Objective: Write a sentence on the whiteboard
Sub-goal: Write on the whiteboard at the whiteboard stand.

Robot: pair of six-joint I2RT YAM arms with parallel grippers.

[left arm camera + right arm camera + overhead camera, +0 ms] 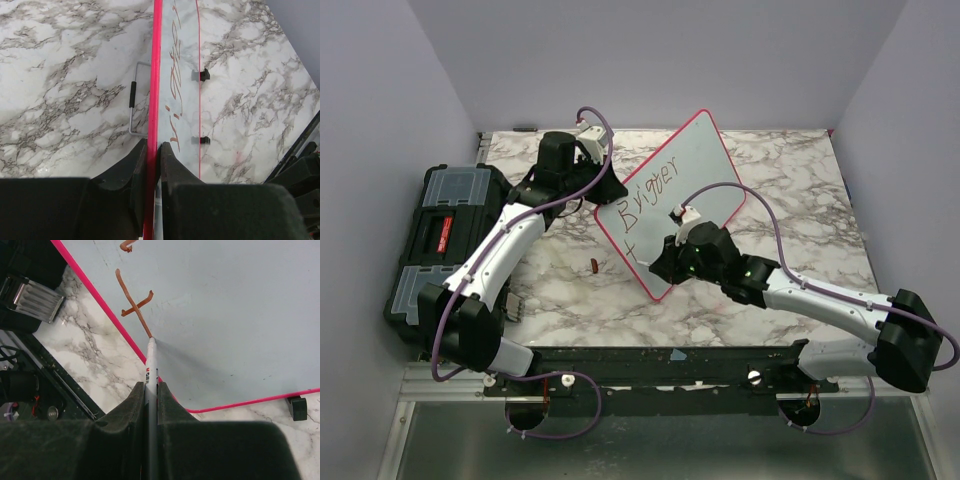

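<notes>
Pink-framed whiteboard (pixel 710 170) stands tilted at frame ctr on marble table (pixel 800 200). L gripper (pixel 153 150) pinches its edge. R gripper (pixel 151 390) clamps marker (pixel 150 360), tip touching board at the "t", 2nd line of sentence (pixel 655 185).

Marker (pixel 151 360) barrel visible in right gripper (pixel 151 388); whiteboard (pixel 189 60) edge-on from left wrist, sentence (pixel 176 80) unreadable; red bit (pixel 594 265) on table (pixel 800 190) too small.

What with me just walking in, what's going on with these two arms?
The left claw is clamped on the red frame of the whiteboard, holding it on the marble table. The right claw grips a marker with its tip on the board. The first line of the sentence is written; the second has only a t.
</notes>
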